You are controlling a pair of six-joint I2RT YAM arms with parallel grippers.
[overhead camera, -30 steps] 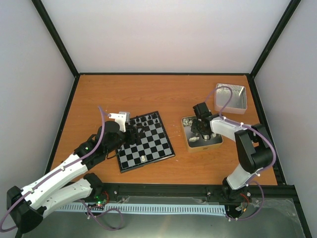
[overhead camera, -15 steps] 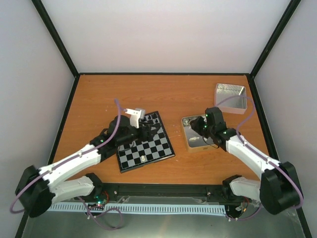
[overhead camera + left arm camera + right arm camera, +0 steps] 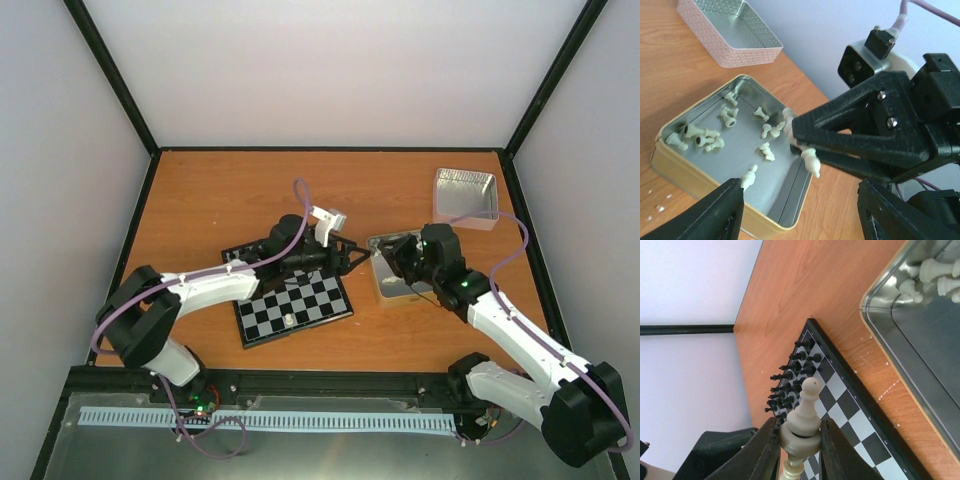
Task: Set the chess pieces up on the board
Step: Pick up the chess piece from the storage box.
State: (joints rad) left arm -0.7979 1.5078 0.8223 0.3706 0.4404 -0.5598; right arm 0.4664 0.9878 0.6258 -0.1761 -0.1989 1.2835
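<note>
Between the board (image 3: 300, 305) and the open tin (image 3: 385, 288), the left gripper (image 3: 360, 256) hangs with its jaws spread wide and nothing in them. In its wrist view both black fingers (image 3: 705, 217) sit at the lower corners, well apart, aimed at the tin's near wall.

The right gripper (image 3: 799, 442) is clamped on one cream-white chessman (image 3: 809, 400). The piece is pinched at its collar, so its rounded head sticks out past the fingertips and its base shows behind them. From above, this gripper sits over the board side of the open tin. The left wrist view places the held piece just over the tin's rim, close in front of the left gripper.

Most of the loose chess pieces (image 3: 729, 116) lie scattered on the tin's silvery floor, all tipped over, and one lies beside the tip of a left finger. A lone white piece (image 3: 289, 320) stands on a square near the board's near edge. The black chessmen (image 3: 790, 372) stand in two rows along the far edge, and from above the left arm hides most of them.

A second tin (image 3: 465, 195) with patterned walls rests on the bench (image 3: 220, 200) near the far right corner, apart from the open one.
</note>
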